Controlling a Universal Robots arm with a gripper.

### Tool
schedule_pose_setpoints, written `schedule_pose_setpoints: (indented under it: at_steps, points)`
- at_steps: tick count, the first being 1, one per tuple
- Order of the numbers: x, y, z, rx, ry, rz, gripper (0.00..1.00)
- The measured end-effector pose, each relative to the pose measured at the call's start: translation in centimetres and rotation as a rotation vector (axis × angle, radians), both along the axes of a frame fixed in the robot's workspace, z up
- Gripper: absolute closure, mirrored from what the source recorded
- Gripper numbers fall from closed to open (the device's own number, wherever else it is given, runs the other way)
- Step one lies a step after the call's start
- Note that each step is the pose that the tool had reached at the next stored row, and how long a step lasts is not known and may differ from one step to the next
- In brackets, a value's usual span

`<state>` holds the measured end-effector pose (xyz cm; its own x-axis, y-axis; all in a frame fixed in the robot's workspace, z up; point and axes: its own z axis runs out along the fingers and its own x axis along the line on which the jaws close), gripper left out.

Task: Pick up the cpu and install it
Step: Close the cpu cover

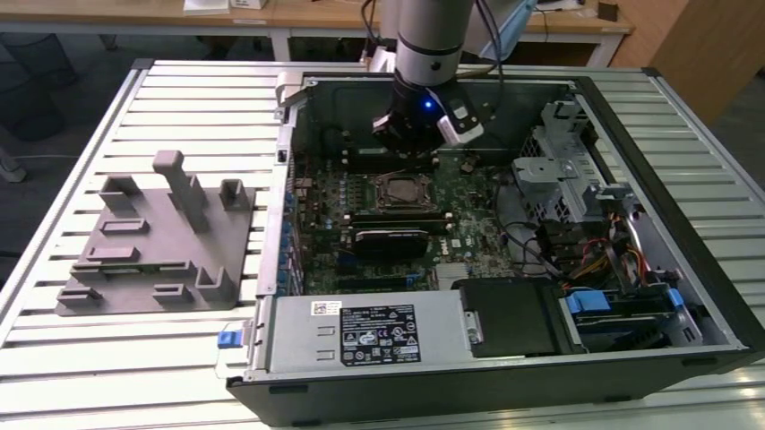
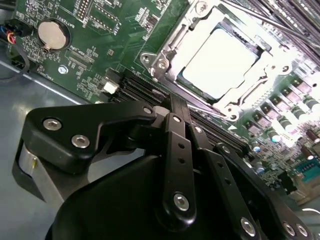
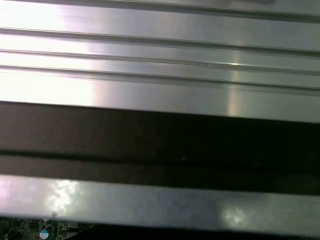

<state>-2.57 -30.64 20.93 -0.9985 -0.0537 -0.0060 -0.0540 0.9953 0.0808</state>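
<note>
The cpu [image 2: 220, 62], a small square chip with a silvery-white top, lies flat inside the metal socket frame [image 2: 160, 62] on the green motherboard [image 2: 100, 30]. In the exterior view the cpu [image 1: 399, 190] sits at the middle of the board inside the open computer case [image 1: 478, 385]. My gripper [image 1: 407, 152] hangs just above the board, a little behind the socket. Its black linkage crosses the second wrist view, where the gripper [image 2: 180, 102] is shut with nothing held, its tips close to the socket's edge but off the chip.
A grey fixture [image 1: 156, 237] with upright posts stands on the slatted table [image 1: 72, 358] at the exterior view's left. Inside the case are a power supply [image 1: 358, 331], a black module [image 1: 389, 237], cables and a drive cage [image 1: 562, 170]. A coin battery [image 2: 52, 34] sits on the board.
</note>
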Motion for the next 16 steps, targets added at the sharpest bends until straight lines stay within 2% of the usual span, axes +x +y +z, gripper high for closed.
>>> schedule_pose_setpoints:
  at_steps: [7,14,16]
  points:
    - [0.28,0.0,-0.75,-0.0014,0.0005,0.0,0.89]
    - [0.34,0.0,-0.83,-0.0014,0.0004,0.001,0.89]
    - [0.34,0.01,-0.84,-0.005,0.0003,0.001,0.89]
